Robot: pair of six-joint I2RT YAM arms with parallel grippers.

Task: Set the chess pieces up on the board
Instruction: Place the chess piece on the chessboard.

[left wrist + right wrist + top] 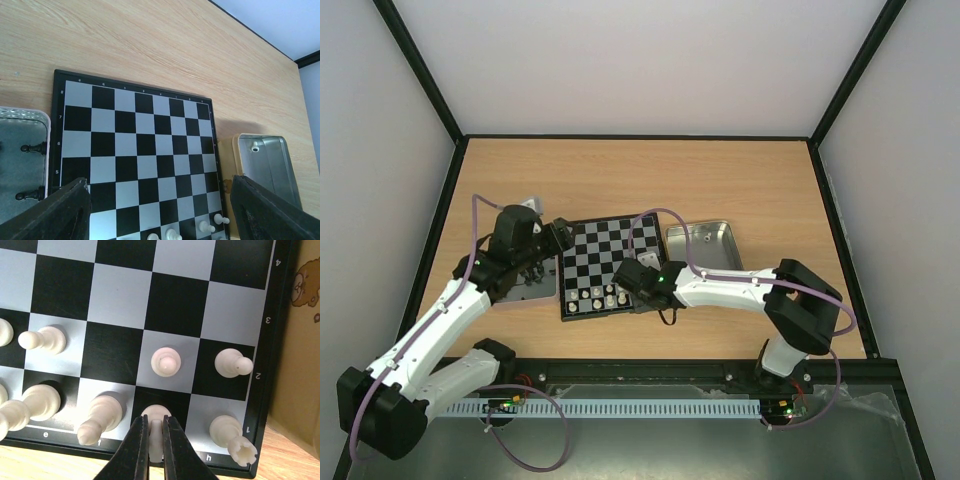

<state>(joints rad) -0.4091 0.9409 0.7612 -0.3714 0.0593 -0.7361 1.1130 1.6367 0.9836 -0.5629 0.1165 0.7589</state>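
The board (610,247) lies mid-table, and several cream-white chess pieces (598,296) stand along its near rows. My right gripper (156,442) is shut on a white piece (156,416) whose base rests on the black square between files f and h in the nearest row. Beside it stand a white rook (231,436) and a tall white piece (100,419), with two pawns (166,361) one row up. My left gripper (160,215) hangs open over the board (135,125), holding nothing. Several black pieces (32,148) lie in the left tin (20,165).
A metal tin (705,245) sits right of the board and holds a white piece (255,146). Another tin (535,285) lies left of the board, under my left arm. Black bars edge the wooden table (640,170).
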